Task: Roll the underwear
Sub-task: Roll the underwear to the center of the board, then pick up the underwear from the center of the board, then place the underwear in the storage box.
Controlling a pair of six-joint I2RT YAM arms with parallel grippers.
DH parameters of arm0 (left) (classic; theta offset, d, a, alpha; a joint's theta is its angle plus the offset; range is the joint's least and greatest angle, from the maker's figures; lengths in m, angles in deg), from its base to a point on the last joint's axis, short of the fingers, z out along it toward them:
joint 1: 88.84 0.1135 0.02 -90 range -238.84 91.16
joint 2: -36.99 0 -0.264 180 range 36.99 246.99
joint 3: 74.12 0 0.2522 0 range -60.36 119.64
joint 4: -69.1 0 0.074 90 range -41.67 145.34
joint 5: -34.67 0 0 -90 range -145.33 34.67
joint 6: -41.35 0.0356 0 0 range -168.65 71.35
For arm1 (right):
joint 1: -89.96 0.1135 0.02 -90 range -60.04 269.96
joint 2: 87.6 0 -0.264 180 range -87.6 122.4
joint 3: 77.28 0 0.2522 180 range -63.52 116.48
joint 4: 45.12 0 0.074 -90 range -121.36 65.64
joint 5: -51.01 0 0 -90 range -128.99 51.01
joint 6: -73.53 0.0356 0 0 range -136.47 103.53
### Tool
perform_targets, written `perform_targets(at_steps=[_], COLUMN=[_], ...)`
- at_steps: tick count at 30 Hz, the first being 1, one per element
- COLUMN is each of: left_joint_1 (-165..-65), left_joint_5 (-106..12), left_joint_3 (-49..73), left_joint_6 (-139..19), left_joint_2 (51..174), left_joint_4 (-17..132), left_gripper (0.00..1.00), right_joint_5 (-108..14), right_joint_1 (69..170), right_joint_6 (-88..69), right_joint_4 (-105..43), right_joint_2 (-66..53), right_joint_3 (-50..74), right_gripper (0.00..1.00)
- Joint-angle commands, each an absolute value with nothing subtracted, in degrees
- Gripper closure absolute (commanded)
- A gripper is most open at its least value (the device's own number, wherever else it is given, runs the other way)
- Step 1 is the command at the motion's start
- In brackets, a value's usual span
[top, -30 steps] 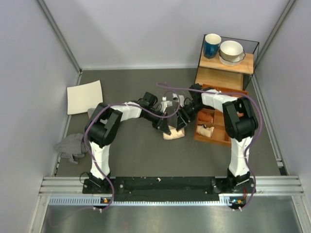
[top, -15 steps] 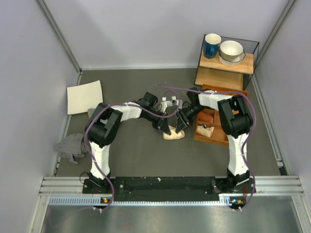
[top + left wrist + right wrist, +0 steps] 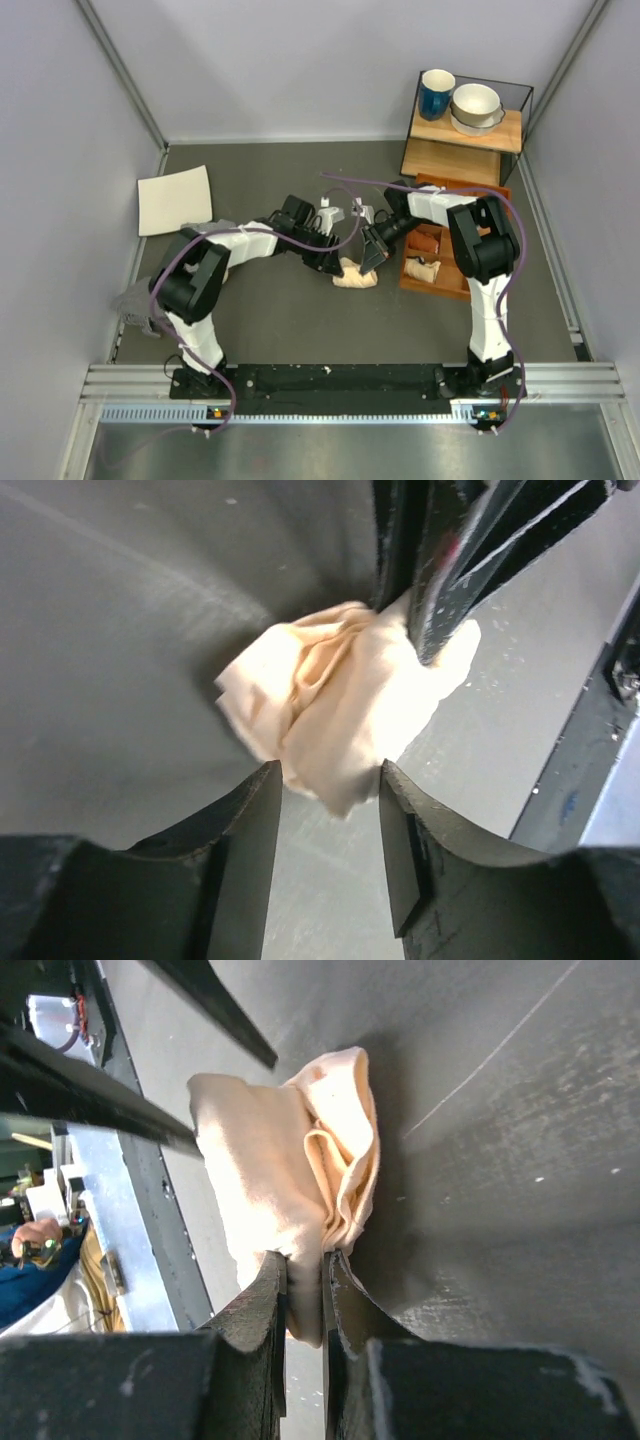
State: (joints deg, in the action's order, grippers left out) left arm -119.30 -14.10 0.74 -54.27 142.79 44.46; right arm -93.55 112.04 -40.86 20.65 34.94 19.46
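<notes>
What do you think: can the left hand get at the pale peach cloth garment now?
Probably yes: the open left hand sits right at the pale peach cloth garment, nothing between; the right hand pinches its other end.

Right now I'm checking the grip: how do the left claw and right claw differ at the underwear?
The left claw stands wide open; the right claw is shut on the underwear. The left claw only flanks the cloth's edge; the right claw pinches a fold. Both meet the same peach bundle.
</notes>
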Motion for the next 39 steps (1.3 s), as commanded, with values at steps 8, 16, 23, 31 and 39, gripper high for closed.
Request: perform_targets(at_steps=[8,16,23,31,39], left_joint_1=[-115.47,-115.47,-113.63,-113.63,-113.63], left_joint_5=[-27.54,-36.07,-42.40,-38.55,-44.34], left_joint_3=[-2.70,-0.95,-1.64,-18.40,-22.30], left_joint_6=[-49.09,-46.01,-42.41,-41.60,-41.61], left_joint_2=[126.91,109.78,93.88,81.92,77.77], left_joint_4=[40.84,30.91,23.44,27.45,33.10], left_gripper=[0.02,0.01,0.02,0.01,0.02], right_joint_5=[-101.03,-100.16,-94.89,-81.63,-70.55], right_joint_1=[112.02,108.34,100.00,87.94,86.44], right_joint_6=[-48.55,-50.75,-52.15,-55.93,-55.06], right_joint_4=[26.38,27.53,29.28,35.35,35.44], right_joint_2=[29.39,20.78,13.04,14.78,27.86], right_joint_3=[20.33,19.54,21.10,35.95,54.41], right_gripper=[1.00,1.00,1.00,1.00,1.00])
